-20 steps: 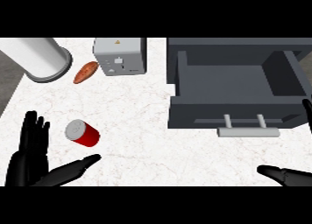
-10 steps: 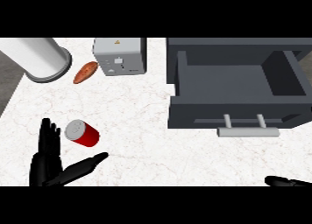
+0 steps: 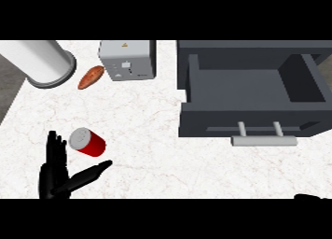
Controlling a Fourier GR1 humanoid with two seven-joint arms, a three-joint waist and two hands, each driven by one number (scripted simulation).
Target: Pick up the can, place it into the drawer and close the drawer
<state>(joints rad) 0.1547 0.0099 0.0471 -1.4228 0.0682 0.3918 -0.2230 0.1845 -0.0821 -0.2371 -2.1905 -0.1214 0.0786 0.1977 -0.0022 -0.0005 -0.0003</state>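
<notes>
Head view showed my left hand (image 3: 57,172) open, fingers spread just beside the can (image 3: 88,142) near the counter's (image 3: 162,154) left edge, drawer (image 3: 255,91) open; a careless close could have tipped the can away.

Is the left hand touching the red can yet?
Apart. The head view shows a strip of white counter between the open left hand and the red can.

Left hand (image 3: 55,175) spread open; right hand (image 3: 307,196) barely visible.
</notes>
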